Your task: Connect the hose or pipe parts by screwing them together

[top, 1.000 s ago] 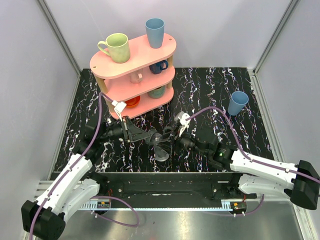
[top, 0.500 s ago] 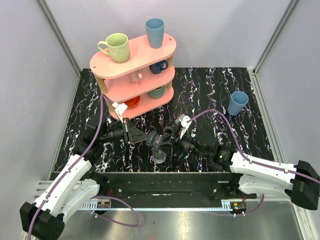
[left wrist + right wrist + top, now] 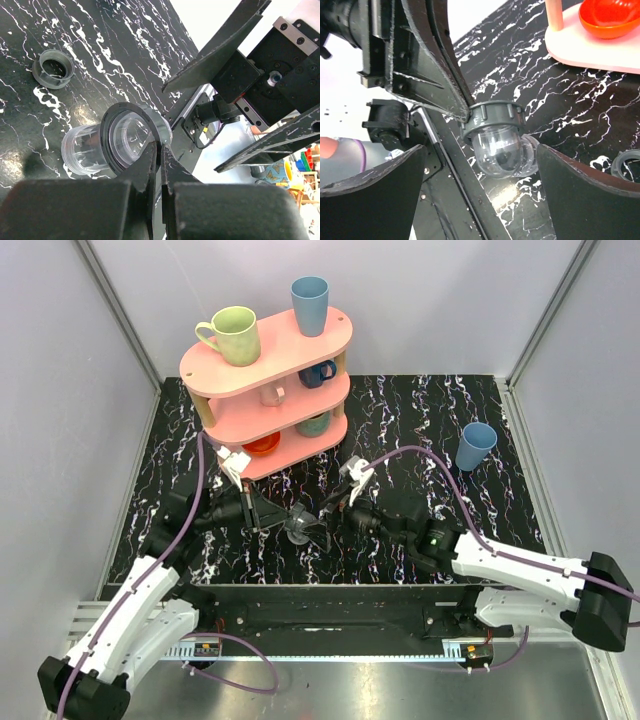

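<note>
The left end effector (image 3: 160,152) is closed, its two fingers pinching the rim of the dark collar (image 3: 492,117) that sits around a clear fitting (image 3: 82,150). That holds the pair just over the tabletop (image 3: 100,45), in front of the arm bases. Whether the clear end brushes the surface is hard to judge from these views.

The right end effector (image 3: 481,150) is spread wide and holds nothing. Its fingers stand on either side of the clear fitting without touching it. The fitting's long axis runs roughly from one end effector to the other, across the left fingers. Its rounded clear end points towards the right wrist and tilts a little downward. The right arm is therefore lined up almost end-on with the held piece.

A loose grey ring (image 3: 42,75) lies flat on the tabletop, opening upward, well apart from the held pair. From the right wrist it shows at the far right edge, beside that arm's finger. If this ring is the part to be threaded on, the right arm seems the one free to fetch it.

Room is tight between the two arms, where fingers and fitting crowd together. The pink rack (image 3: 280,355) stands close behind them, so the open space lies to the right and towards the near edge.
</note>
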{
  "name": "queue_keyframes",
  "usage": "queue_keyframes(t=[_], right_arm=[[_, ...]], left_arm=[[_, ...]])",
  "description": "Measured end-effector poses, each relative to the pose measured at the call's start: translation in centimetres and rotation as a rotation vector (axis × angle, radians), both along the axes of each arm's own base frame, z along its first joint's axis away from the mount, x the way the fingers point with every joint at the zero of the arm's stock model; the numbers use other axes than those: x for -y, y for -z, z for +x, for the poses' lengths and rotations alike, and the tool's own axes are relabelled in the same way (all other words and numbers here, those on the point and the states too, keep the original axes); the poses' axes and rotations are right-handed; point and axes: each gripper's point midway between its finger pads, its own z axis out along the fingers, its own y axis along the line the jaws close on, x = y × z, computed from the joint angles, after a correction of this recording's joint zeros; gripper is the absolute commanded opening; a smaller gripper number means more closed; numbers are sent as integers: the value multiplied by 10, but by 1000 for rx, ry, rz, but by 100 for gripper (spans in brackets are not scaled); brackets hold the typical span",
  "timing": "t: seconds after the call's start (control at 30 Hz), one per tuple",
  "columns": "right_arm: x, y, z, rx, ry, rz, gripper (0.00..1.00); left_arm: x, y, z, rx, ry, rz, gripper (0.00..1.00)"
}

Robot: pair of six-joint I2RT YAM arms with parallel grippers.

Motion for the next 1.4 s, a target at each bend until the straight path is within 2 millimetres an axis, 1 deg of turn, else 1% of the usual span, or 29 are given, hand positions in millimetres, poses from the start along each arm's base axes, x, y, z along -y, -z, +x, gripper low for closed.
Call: queue_keyframes(t=[0.13,0.2,0.3,0.37,0.6,0.7,0.83,0.87,0.93,0.97,1.03,1.07,1.13,1.17,1.2,1.27,1.3,1.33,1.4], right_arm=[[-4,8,4,17,-7,-65,100],[-5,9,5,27,-10,-78,100],[-13,8,8,42,-25,-85,100],[-19,11,9,45,-37,-89,100],[-34,41,18,28,-43,-142,100],[-38,47,20,32,-43,-148,96],[-41,49,22,41,-47,-145,80],[-42,49,22,45,-48,-140,71],[-43,46,21,54,-58,-128,60],[-44,46,21,58,-59,-124,51],[-44,46,21,66,-60,-114,43],[-44,46,21,66,-61,-111,35],[-44,46,20,70,-63,-106,32],[-44,46,20,70,-65,-103,30],[-44,46,20,71,-67,-100,29],[-44,48,19,73,-69,-97,29],[-43,49,19,73,-69,-98,27],[-42,50,18,72,-69,-100,26],[-37,54,17,68,-64,-110,23]], left_arm=[[-2,4,-3,0,4,20,0],[-2,5,-3,-4,3,22,0],[-2,3,-2,-5,-3,21,0],[-3,2,-2,-6,-11,17,0],[-3,-6,-4,-29,-34,-21,0],[-3,-6,-3,-48,-53,-31,0],[-4,2,0,-87,-80,-35,0],[-4,3,0,-91,-86,-36,0],[-5,3,2,-96,-97,-38,0],[-5,2,2,-95,-101,-42,0],[-6,1,2,-90,-106,-44,0],[-6,1,1,-90,-106,-44,0],[-7,1,1,-90,-109,-43,0],[-7,1,1,-91,-109,-43,4],[-7,1,1,-92,-109,-42,28],[-7,3,1,-91,-103,-35,57],[-7,4,0,-94,-101,-26,73],[-8,6,0,-94,-98,-11,79],[-11,7,1,-95,-108,31,88]])
